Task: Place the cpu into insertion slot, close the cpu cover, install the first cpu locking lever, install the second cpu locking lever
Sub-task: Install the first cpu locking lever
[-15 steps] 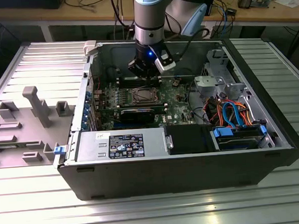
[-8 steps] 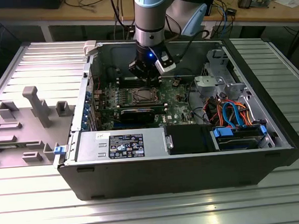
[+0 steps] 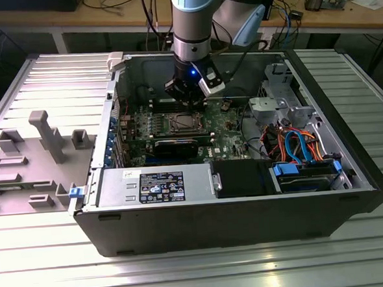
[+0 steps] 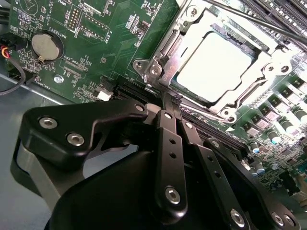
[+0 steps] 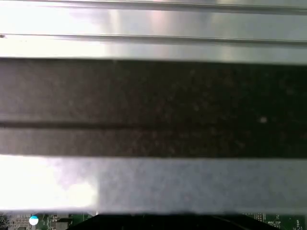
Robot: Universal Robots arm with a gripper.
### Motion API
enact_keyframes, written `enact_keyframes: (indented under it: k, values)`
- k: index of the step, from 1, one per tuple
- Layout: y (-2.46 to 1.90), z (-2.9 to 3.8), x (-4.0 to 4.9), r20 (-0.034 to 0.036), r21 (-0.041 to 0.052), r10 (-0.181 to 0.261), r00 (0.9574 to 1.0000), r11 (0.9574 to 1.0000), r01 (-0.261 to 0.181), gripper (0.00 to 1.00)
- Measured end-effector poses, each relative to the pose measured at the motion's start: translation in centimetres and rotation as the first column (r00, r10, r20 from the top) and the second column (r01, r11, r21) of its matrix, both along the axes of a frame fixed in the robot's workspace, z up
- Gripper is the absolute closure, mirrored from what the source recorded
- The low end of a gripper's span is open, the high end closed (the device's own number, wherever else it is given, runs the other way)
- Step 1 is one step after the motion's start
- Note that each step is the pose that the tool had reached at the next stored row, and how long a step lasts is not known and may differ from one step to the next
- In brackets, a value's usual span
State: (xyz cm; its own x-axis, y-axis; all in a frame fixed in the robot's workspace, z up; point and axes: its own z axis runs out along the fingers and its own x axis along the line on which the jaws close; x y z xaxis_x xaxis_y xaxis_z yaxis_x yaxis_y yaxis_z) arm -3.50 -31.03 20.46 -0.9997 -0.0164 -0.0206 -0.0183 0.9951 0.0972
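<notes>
1. Gripper (image 3: 190, 99) hangs on the robot arm (image 3: 195, 13) inside the open computer case (image 3: 235, 212), just above the green board (image 3: 223, 125). It sits near 12 o'clock of the insertion slot (image 3: 184, 123) in the exterior view.
2. Gripper (image 4: 173, 98) in the second wrist view: the black fingers (image 4: 169, 139) are pressed close together w/ no gap at the tips. Nothing is seen between them. The tips are touching or almost touching the slot's metal rim, near a thin lever wire; can't tell which.
3. Cpu (image 4: 214, 66) lies flat in the insertion slot (image 4: 158, 67). Its pale grey top looks bright and shiny.
4. Cpu cover (image 4: 249, 84) lies flat down over the chip. The chip top shows thru the cover's square window.
5. Round silver battery (image 4: 46, 46) sits on the green board (image 4: 96, 28), well apart from the slot, at about 9 o'clock of it in that view.
6. Black card (image 3: 176, 146) lies just beside the slot at 6 o'clock in the exterior view. Orange and blue cables (image 3: 296, 147) are bunched well apart at 3 o'clock.
7. Case stands on a ribbed metal counter (image 3: 186, 267). Grey holder blocks (image 3: 45, 136) stand on it at 9 o'clock, right beside the case.
8. First wrist view: blurry grey and dark bands, w/ a thin strip of green board (image 5: 29, 221) at one edge.
</notes>
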Motion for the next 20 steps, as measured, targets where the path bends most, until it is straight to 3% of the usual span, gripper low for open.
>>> enact_keyframes:
  k: [17,20]
  values:
    - [-0.01,0.04,0.01,0.0005,-0.0002,0.0,1.0,1.0,0.0,0.89]
    - [-0.04,-0.18,0.01,0.0,-0.0038,0.0,1.0,1.0,0.0,0.89]
